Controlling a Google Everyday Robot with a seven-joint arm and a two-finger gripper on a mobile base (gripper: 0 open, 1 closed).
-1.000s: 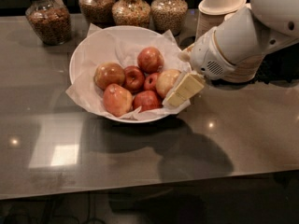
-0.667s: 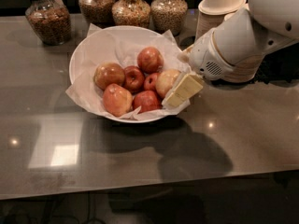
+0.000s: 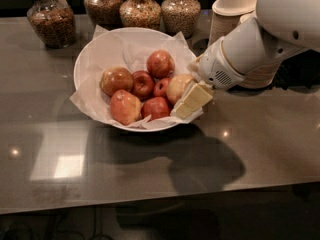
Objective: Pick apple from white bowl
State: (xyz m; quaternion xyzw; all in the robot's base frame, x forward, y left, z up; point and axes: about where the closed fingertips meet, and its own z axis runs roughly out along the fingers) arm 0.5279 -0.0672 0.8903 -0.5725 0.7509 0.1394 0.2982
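- Pale yellow-cream apple with a pink blush [image 3: 178,86]: sits in the right side of the wide round white bowl [image 3: 80,69], touching the smaller deep-red apples [image 3: 156,108].
- Cream parallel-jaw gripper [image 3: 193,101]: at the bowl's right rim, against the apple's outer side. Jaws apart, not clamped on it.
- Step, my read: grasp phase, apple not lifted yet.
- Next: move the open jaws down around the apple and close them, then lift straight up without snagging the crinkled white paper lining [image 3: 92,101].
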